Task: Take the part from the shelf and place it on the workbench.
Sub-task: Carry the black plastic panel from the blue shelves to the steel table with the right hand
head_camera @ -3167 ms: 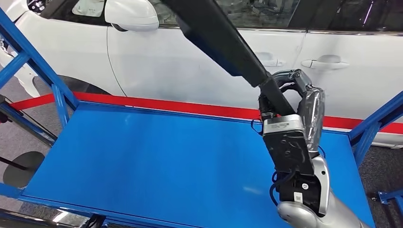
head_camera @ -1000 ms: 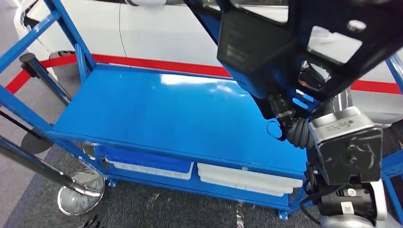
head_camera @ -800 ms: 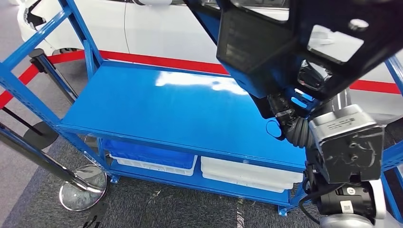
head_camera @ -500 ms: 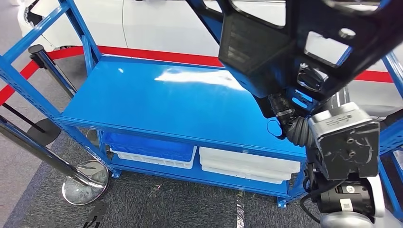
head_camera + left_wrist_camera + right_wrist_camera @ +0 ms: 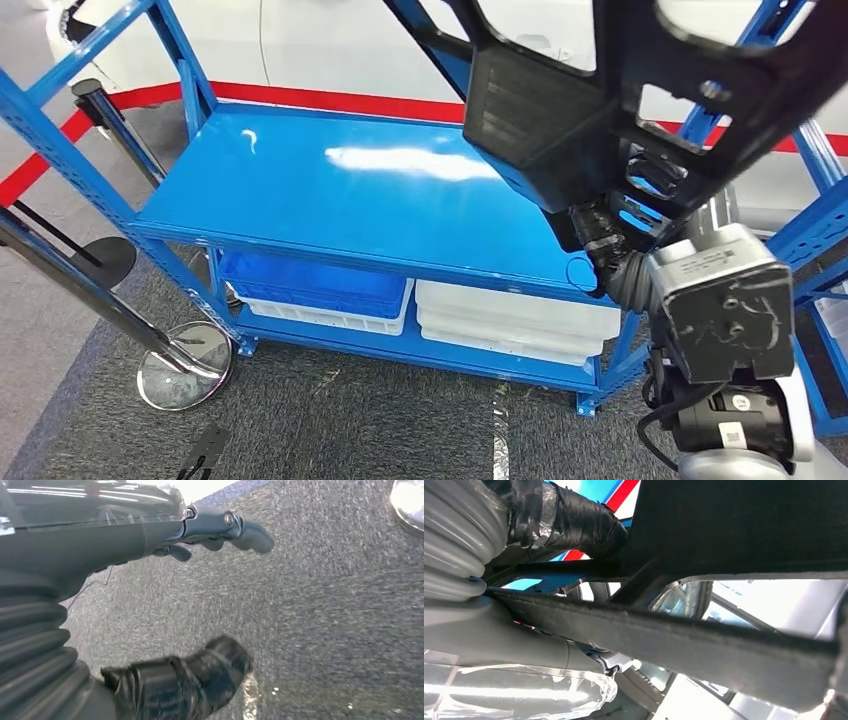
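head view: my right hand (image 5: 610, 240) grips the black part (image 5: 620, 90) in front of the blue shelf (image 5: 350, 200) | left wrist view: my left hand (image 5: 150, 605) empty, fingers apart, over grey carpet (image 5: 325, 630)

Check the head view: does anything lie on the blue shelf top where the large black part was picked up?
Nothing visible does. The right hand holds the large black plastic frame part in front of the flat blue metal shelf top, whose visible surface is bare.
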`<state>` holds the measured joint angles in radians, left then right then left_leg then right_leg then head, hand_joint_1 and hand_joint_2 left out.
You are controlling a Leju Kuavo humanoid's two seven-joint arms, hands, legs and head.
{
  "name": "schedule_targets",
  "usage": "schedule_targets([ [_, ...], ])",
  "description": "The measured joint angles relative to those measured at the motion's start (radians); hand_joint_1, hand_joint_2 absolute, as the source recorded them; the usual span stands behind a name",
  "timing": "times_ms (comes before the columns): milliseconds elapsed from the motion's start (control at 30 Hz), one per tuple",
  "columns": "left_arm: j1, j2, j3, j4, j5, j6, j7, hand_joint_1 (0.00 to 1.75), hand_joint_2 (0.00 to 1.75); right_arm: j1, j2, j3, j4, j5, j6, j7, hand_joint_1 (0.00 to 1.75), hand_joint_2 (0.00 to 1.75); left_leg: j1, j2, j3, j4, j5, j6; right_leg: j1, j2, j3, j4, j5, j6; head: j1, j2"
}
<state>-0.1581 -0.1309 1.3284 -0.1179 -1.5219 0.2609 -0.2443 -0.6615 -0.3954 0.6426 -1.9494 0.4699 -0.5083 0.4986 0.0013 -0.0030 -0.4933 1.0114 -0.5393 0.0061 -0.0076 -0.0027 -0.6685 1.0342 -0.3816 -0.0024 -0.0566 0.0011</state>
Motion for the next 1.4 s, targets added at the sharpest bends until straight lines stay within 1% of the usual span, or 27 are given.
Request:
schedule_targets([
  [67, 0.002, 0.000, 0.001, 0.000, -0.002, 0.001, 0.002, 0.00, 1.75, 0.004, -0.006, 0.000, -0.002, 0.002, 0.000, 0.001, 1.75, 1.75, 0.000, 0.001, -0.008, -0.008, 0.015, 0.012, -0.001, 0.000, -0.001, -0.004, 0.011, 0.012, -0.001, 0.000],
  [100, 0.001, 0.000, 0.002, 0.000, -0.004, 0.002, 0.002, 0.00, 1.75, 0.006, -0.009, 0.000, -0.003, 0.004, 0.000, 0.001, 1.75, 1.75, 0.002, 0.003, -0.012, -0.011, 0.026, 0.019, -0.002, 0.001, -0.006, 0.003, 0.000, 0.017, -0.001, 0.000],
  [167, 0.000, 0.000, 0.002, 0.000, -0.008, 0.003, 0.002, 0.00, 1.75, 0.010, -0.016, 0.000, -0.005, 0.007, 0.000, 0.003, 1.75, 1.75, 0.007, 0.007, -0.027, -0.017, 0.049, 0.035, -0.003, 0.003, -0.032, 0.072, -0.074, 0.023, 0.003, 0.000],
  [233, 0.000, 0.000, 0.003, 0.000, -0.010, 0.005, 0.002, 0.00, 1.75, 0.015, -0.021, 0.000, -0.005, 0.010, 0.000, 0.004, 1.75, 1.75, 0.005, 0.009, -0.054, -0.014, 0.067, 0.041, -0.003, 0.004, -0.067, 0.198, -0.164, 0.028, 0.007, 0.000],
  [267, 0.001, 0.000, 0.003, 0.000, -0.010, 0.005, 0.002, 0.00, 1.75, 0.019, -0.023, 0.000, -0.005, 0.011, 0.000, 0.004, 1.75, 1.75, 0.005, 0.010, -0.068, -0.012, 0.076, 0.041, -0.004, 0.004, -0.075, 0.250, -0.182, 0.030, 0.007, 0.000],
  [300, 0.001, 0.000, 0.004, 0.000, -0.011, 0.006, 0.002, 0.00, 1.75, 0.022, -0.024, 0.000, -0.005, 0.012, 0.000, 0.004, 1.75, 1.75, 0.005, 0.011, -0.083, -0.008, 0.084, 0.040, -0.005, 0.004, -0.069, 0.274, -0.179, 0.031, 0.007, 0.000],
  [333, 0.001, 0.000, 0.004, 0.000, -0.011, 0.006, 0.002, 0.00, 1.75, 0.023, -0.026, 0.000, -0.005, 0.012, 0.000, 0.004, 1.75, 1.75, 0.005, 0.011, -0.097, -0.003, 0.091, 0.038, -0.006, 0.003, -0.044, 0.261, -0.158, 0.032, 0.007, 0.000],
  [367, 0.001, 0.000, 0.004, 0.000, -0.011, 0.007, 0.002, 0.00, 1.75, 0.023, -0.027, 0.000, -0.005, 0.012, 0.000, 0.004, 1.75, 1.75, 0.005, 0.011, -0.110, 0.003, 0.097, 0.036, -0.008, 0.003, -0.002, 0.214, -0.131, 0.032, 0.007, 0.000],
  [433, 0.001, 0.000, 0.004, 0.000, -0.011, 0.007, 0.002, 0.00, 1.75, 0.023, -0.029, 0.000, -0.007, 0.012, 0.000, 0.004, 1.75, 1.75, 0.004, 0.010, -0.133, 0.018, 0.104, 0.028, -0.009, 0.004, 0.092, 0.080, -0.117, 0.030, 0.006, 0.000],
  [500, 0.001, 0.000, 0.004, 0.000, -0.011, 0.008, 0.002, 0.00, 1.75, 0.023, -0.030, 0.000, -0.010, 0.014, 0.000, 0.004, 1.75, 1.75, 0.002, 0.009, -0.144, 0.025, 0.114, 0.016, -0.004, 0.005, 0.132, 0.008, -0.128, 0.023, 0.006, 0.000],
  [567, 0.002, 0.000, 0.005, 0.000, -0.011, 0.008, 0.002, 0.00, 1.75, 0.022, -0.032, 0.000, -0.012, 0.017, 0.000, 0.005, 1.75, 1.75, 0.004, 0.007, -0.150, 0.025, 0.125, 0.004, -0.002, 0.006, 0.125, -0.001, -0.116, 0.009, 0.008, 0.000],
  [600, 0.003, -0.001, 0.005, 0.000, -0.011, 0.008, 0.002, 0.00, 1.75, 0.022, -0.033, 0.000, -0.012, 0.018, 0.000, 0.005, 1.75, 1.75, 0.006, 0.006, -0.158, 0.032, 0.116, -0.002, -0.003, 0.005, 0.119, -0.004, -0.108, 0.000, 0.008, 0.000],
  [667, 0.004, -0.002, 0.005, 0.000, -0.012, 0.008, 0.001, 0.00, 1.75, 0.021, -0.033, 0.000, -0.015, 0.022, 0.000, 0.006, 1.75, 1.75, 0.010, 0.005, -0.185, 0.093, 0.052, -0.012, -0.005, 0.001, 0.102, -0.009, -0.088, -0.015, 0.004, 0.000],
  [733, 0.005, -0.002, 0.005, 0.000, -0.015, 0.008, -0.001, 0.00, 1.75, 0.021, -0.035, 0.000, -0.020, 0.027, 0.001, 0.007, 1.75, 1.75, 0.011, 0.005, -0.220, 0.212, -0.035, -0.018, -0.004, 0.000, 0.081, -0.007, -0.071, -0.021, 0.001, 0.000],
  [767, 0.005, -0.002, 0.005, 0.000, -0.016, 0.008, -0.001, 0.00, 1.75, 0.021, -0.036, 0.000, -0.021, 0.029, 0.002, 0.008, 1.75, 1.75, 0.011, 0.005, -0.231, 0.265, -0.058, -0.019, -0.003, 0.000, 0.069, -0.006, -0.063, -0.022, 0.001, 0.000],
  [800, 0.005, -0.002, 0.005, 0.000, -0.016, 0.008, -0.002, 0.00, 1.75, 0.021, -0.036, 0.000, -0.022, 0.031, 0.002, 0.009, 1.75, 1.75, 0.011, 0.005, -0.228, 0.292, -0.059, -0.019, -0.002, 0.000, 0.057, -0.005, -0.055, -0.022, 0.001, 0.000],
  [833, 0.005, -0.002, 0.005, 0.000, -0.017, 0.008, -0.002, 0.00, 1.75, 0.021, -0.036, 0.000, -0.022, 0.032, 0.002, 0.009, 1.75, 1.75, 0.011, 0.005, -0.209, 0.288, -0.042, -0.017, -0.002, 0.000, 0.045, -0.004, -0.047, -0.021, 0.001, 0.000],
  [900, 0.003, -0.002, 0.005, 0.000, -0.018, 0.008, -0.003, 0.00, 1.75, 0.021, -0.038, 0.000, -0.025, 0.033, 0.002, 0.009, 1.75, 1.75, 0.010, 0.004, -0.124, 0.187, 0.007, -0.010, -0.001, 0.001, 0.026, -0.002, -0.031, -0.017, 0.000, 0.000],
  [967, 0.000, -0.002, 0.005, 0.000, -0.019, 0.009, -0.006, 0.00, 1.75, 0.020, -0.042, 0.000, -0.031, 0.033, 0.002, 0.009, 1.75, 1.75, 0.004, 0.003, -0.032, 0.054, 0.015, -0.002, 0.001, 0.001, 0.014, -0.001, -0.018, -0.008, 0.001, 0.000],
  [1033, -0.001, -0.001, 0.006, 0.000, -0.022, 0.009, -0.009, 0.00, 1.75, 0.018, -0.046, 0.000, -0.036, 0.033, 0.002, 0.010, 1.75, 1.75, -0.002, 0.001, -0.003, -0.002, 0.008, 0.005, 0.001, 0.000, 0.010, -0.004, -0.002, 0.004, 0.000, 0.000],
  [1100, 0.001, -0.002, 0.006, 0.000, -0.027, 0.010, -0.012, 0.00, 1.75, 0.017, -0.050, 0.000, -0.038, 0.034, 0.002, 0.010, 1.75, 1.75, 0.002, 0.003, -0.014, -0.010, 0.025, 0.016, 0.000, 0.001, 0.005, -0.005, 0.002, 0.016, 0.001, 0.000],
  [1133, 0.001, -0.002, 0.006, 0.000, -0.029, 0.011, -0.013, 0.00, 1.75, 0.017, -0.054, 0.000, -0.039, 0.034, 0.002, 0.010, 1.75, 1.75, 0.004, 0.005, -0.020, -0.013, 0.036, 0.024, 0.000, 0.002, -0.003, 0.010, -0.018, 0.020, 0.004, 0.000],
  [1233, 0.000, -0.001, 0.006, 0.000, -0.033, 0.011, -0.017, 0.00, 1.75, 0.017, -0.062, 0.000, -0.043, 0.035, 0.003, 0.011, 1.75, 1.75, 0.004, 0.009, -0.051, -0.015, 0.065, 0.042, -0.002, 0.004, -0.050, 0.159, -0.149, 0.028, 0.010, 0.000],
  [1267, 0.001, -0.001, 0.006, 0.000, -0.034, 0.012, -0.017, 0.00, 1.75, 0.017, -0.063, 0.000, -0.043, 0.035, 0.003, 0.011, 1.75, 1.75, 0.003, 0.010, -0.063, -0.012, 0.073, 0.043, -0.003, 0.004, -0.063, 0.218, -0.177, 0.030, 0.010, 0.000],
  [1300, 0.001, -0.001, 0.006, 0.000, -0.036, 0.012, -0.018, 0.00, 1.75, 0.017, -0.064, 0.000, -0.044, 0.036, 0.003, 0.011, 1.75, 1.75, 0.002, 0.011, -0.076, -0.009, 0.081, 0.043, -0.003, 0.004, -0.065, 0.257, -0.182, 0.032, 0.009, 0.000],
  [1333, 0.001, -0.001, 0.006, 0.000, -0.038, 0.012, -0.019, 0.00, 1.75, 0.017, -0.065, 0.000, -0.044, 0.037, 0.003, 0.011, 1.75, 1.75, 0.001, 0.011, -0.089, -0.005, 0.087, 0.042, -0.004, 0.004, -0.052, 0.265, -0.167, 0.033, 0.009, 0.000],
  [1400, 0.001, -0.001, 0.006, 0.000, -0.040, 0.012, -0.019, 0.00, 1.75, 0.015, -0.068, 0.000, -0.044, 0.039, 0.003, 0.011, 1.75, 1.75, 0.001, 0.011, -0.113, 0.008, 0.097, 0.037, -0.007, 0.004, 0.022, 0.184, -0.117, 0.033, 0.010, 0.000],
])
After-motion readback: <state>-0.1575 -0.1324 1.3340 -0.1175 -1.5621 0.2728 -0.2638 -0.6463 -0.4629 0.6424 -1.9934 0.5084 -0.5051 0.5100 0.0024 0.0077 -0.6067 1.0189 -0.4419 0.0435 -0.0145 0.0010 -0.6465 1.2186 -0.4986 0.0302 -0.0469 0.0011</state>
